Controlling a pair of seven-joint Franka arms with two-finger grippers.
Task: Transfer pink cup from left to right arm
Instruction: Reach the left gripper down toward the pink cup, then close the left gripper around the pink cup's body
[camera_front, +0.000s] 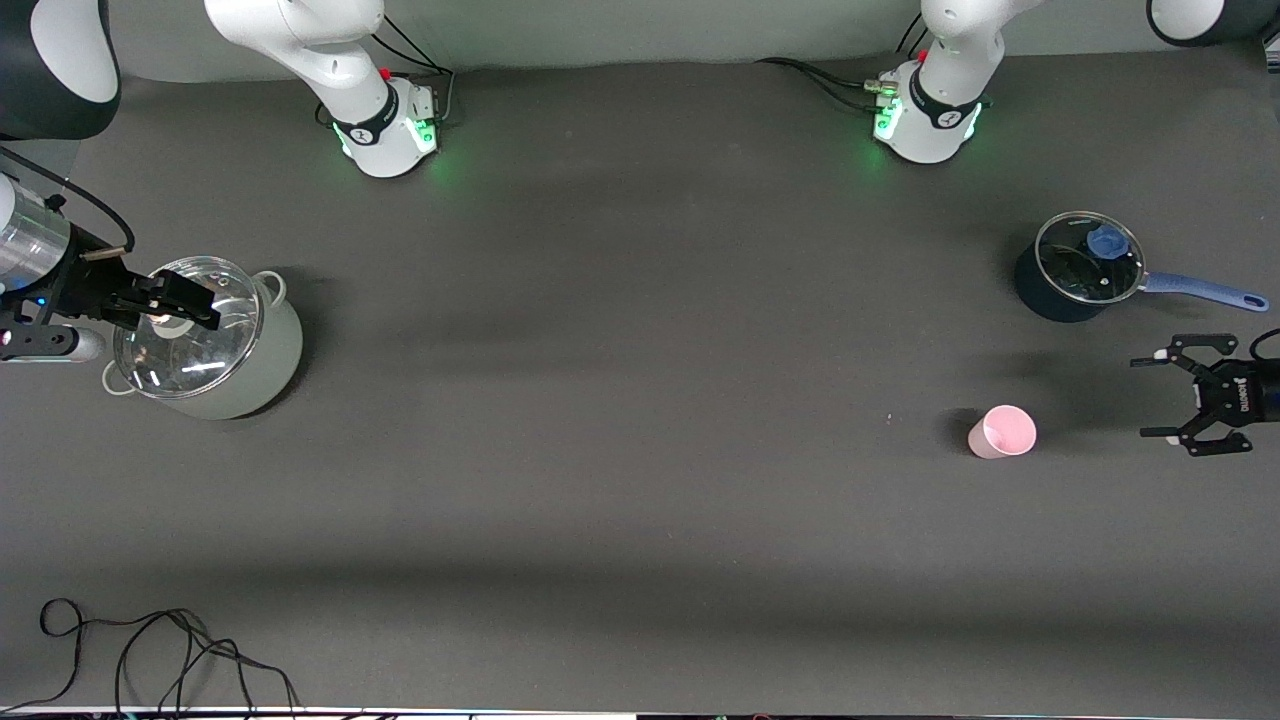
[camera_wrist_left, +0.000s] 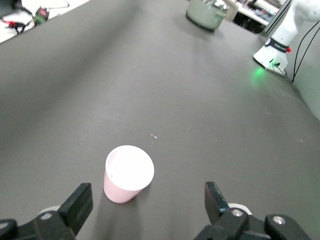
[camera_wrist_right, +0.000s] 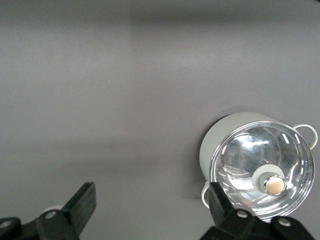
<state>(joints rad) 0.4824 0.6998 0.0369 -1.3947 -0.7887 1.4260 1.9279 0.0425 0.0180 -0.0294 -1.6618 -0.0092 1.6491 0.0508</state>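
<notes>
The pink cup (camera_front: 1002, 432) stands upright on the dark table with its mouth up, toward the left arm's end. In the left wrist view the pink cup (camera_wrist_left: 128, 173) sits just ahead of my fingertips, closer to one finger (camera_wrist_left: 80, 200), and nothing touches it. My left gripper (camera_front: 1140, 398) is open, well above the table beside the cup, and points at it; the left gripper (camera_wrist_left: 147, 195) holds nothing. My right gripper (camera_front: 205, 303) is open and empty above the grey pot's lid at the right arm's end. In its own view the right gripper (camera_wrist_right: 151, 195) spans bare table.
A grey-green pot with a glass lid (camera_front: 205, 340) stands at the right arm's end, also seen as the pot (camera_wrist_right: 260, 170). A dark blue saucepan with glass lid and blue handle (camera_front: 1085, 268) stands farther from the front camera than the cup. Black cables (camera_front: 150, 650) lie at the table's front edge.
</notes>
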